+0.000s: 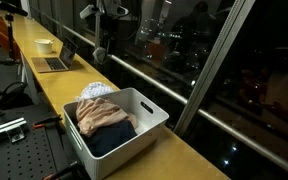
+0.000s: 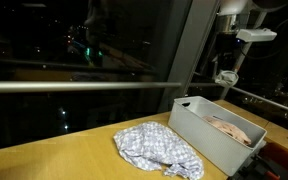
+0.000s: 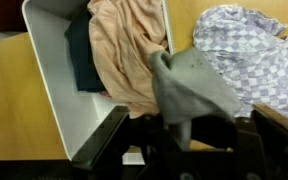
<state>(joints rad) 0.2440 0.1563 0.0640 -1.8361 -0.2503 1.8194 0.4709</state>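
Gripper [image 3: 191,140] clamped shut on grey cloth [image 3: 189,90] (hangs limp), high above counter [image 3: 14,110]. White bin [image 3: 56,85] lies below, offset toward wrist view's left edge.

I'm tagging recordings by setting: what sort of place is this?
Probably an office or lab at night: a long wooden counter along tall windows, an open laptop on it, and a perforated metal bench beside it.

My arm [image 1: 104,20] comes down from the top middle of the frame in an exterior view, wrist upright, my gripper [image 1: 101,54] pointing straight down. In the wrist view it fills the bottom edge, jaws pressed tight together.
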